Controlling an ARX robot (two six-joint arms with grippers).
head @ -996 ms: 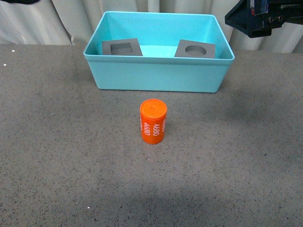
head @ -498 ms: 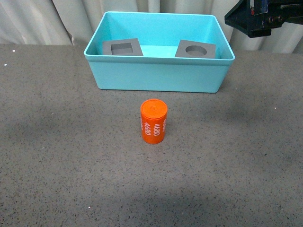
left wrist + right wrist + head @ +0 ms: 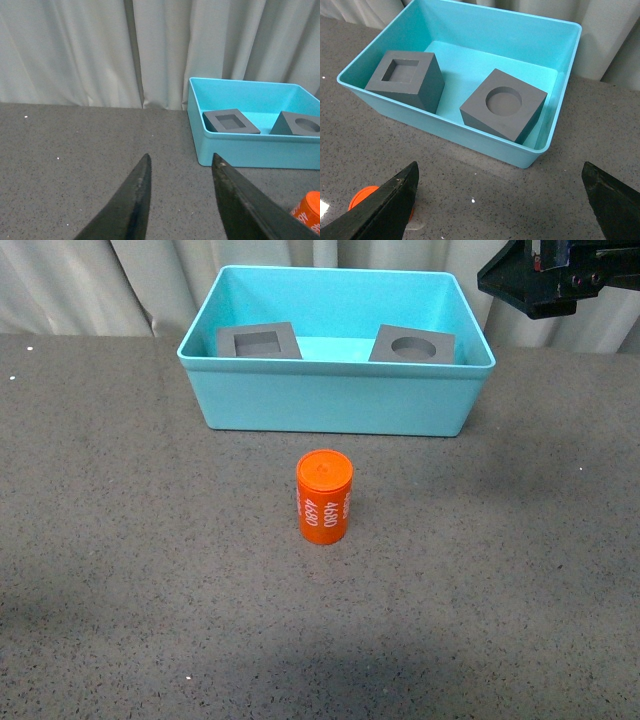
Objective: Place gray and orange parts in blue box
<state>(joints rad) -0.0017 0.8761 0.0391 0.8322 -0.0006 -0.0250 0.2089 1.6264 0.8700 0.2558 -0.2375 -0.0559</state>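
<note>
The orange cylinder (image 3: 324, 497) marked "4680" stands upright on the dark table in front of the blue box (image 3: 335, 395). Both gray cubes lie inside the box: the one with a square recess (image 3: 258, 341) at its left, the one with a round recess (image 3: 412, 345) at its right, tilted. The right wrist view shows the same box (image 3: 450, 131), square-recess cube (image 3: 406, 80), round-recess cube (image 3: 503, 104) and the cylinder's top (image 3: 362, 195). My right gripper (image 3: 500, 170) is open and empty, high above the table beside the box. My left gripper (image 3: 181, 160) is half open, closing, and empty, with the cylinder (image 3: 308, 211) off to one side.
Pale curtains (image 3: 100, 285) hang behind the table. The right arm's dark body (image 3: 560, 275) shows at the top right of the front view. The speckled dark tabletop (image 3: 150, 570) stretches round the cylinder.
The right arm's body has shifted slightly right in the front view. The cylinder, cubes and box have not moved.
</note>
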